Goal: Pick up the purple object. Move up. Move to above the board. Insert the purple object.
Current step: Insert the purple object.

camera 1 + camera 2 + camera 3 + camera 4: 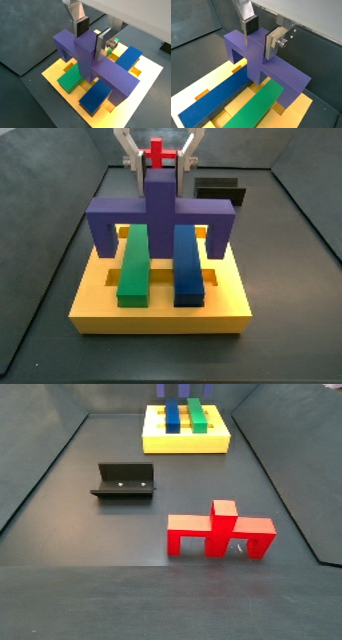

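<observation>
Dark floor (80, 494): board (187, 442), fixture (124, 481), red piece (219, 533).

Gripper (92, 34) fingers (81, 26) upright, clamped.

Dark grey floor (80, 504), low surrounding walls

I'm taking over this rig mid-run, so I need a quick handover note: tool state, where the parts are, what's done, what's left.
Tool: shut on the purple object's upright stem, above the board.
Purple object: held over the green bar and blue bar, still above the board.
Done: pickup, lift, move over the board.
Left: line it up, lower it into the slots, then release.
The red piece and the fixture stand on the floor, untouched.
</observation>
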